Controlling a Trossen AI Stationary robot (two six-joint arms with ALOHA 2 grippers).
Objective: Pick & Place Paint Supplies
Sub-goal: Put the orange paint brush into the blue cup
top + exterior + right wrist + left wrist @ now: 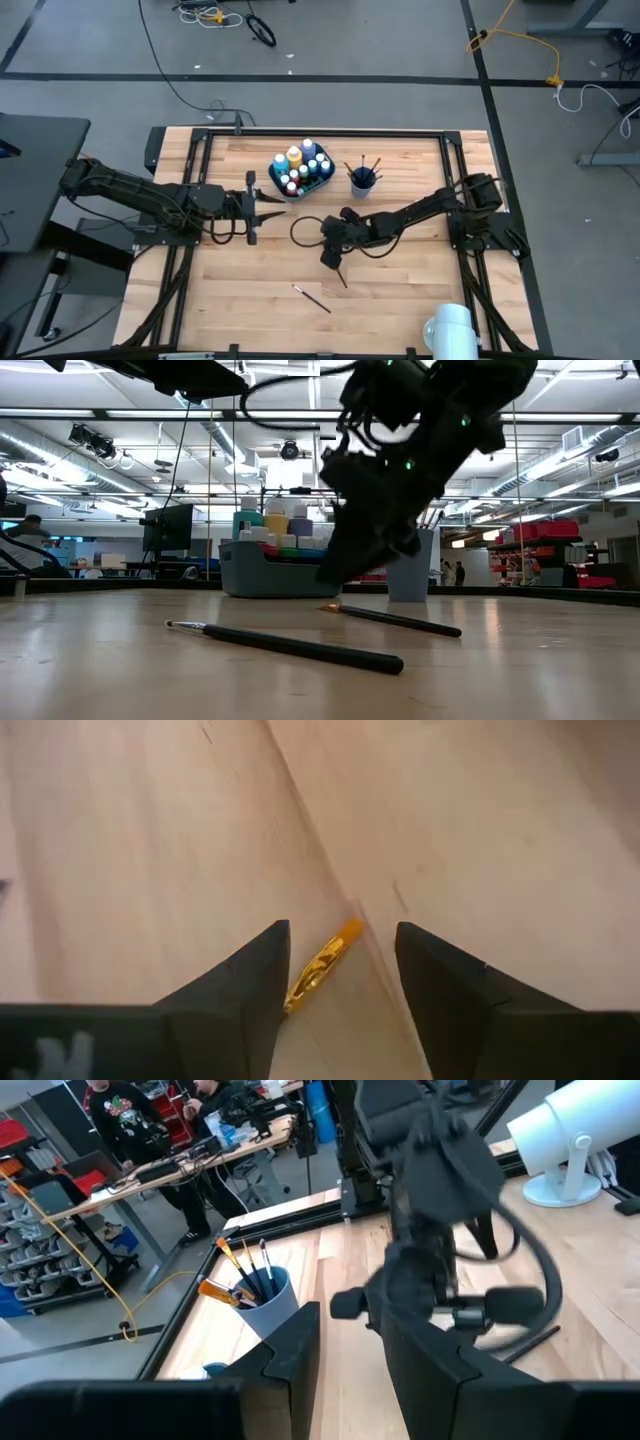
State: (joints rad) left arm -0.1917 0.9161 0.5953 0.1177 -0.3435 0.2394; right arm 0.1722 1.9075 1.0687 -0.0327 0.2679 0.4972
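A teal bin (302,172) holds several white-capped paint bottles, and a blue cup (362,180) beside it holds brushes. Two dark-handled paintbrushes lie flat on the wood: one (343,280) under my right gripper (332,258), and another (312,298) nearer the table's near edge. In the right wrist view my right gripper (342,928) is open and points down. Its fingers stand on either side of the first brush's gold ferrule (318,970), apart from it. My left gripper (268,205) is open and hovers left of the bin.
A white cylindrical device (450,328) stands at the table's near right corner. A black cable loop (305,230) hangs by the right arm. The black frame rails (320,132) border the wood. In the left wrist view, people (120,1110) stand at a bench beyond the table.
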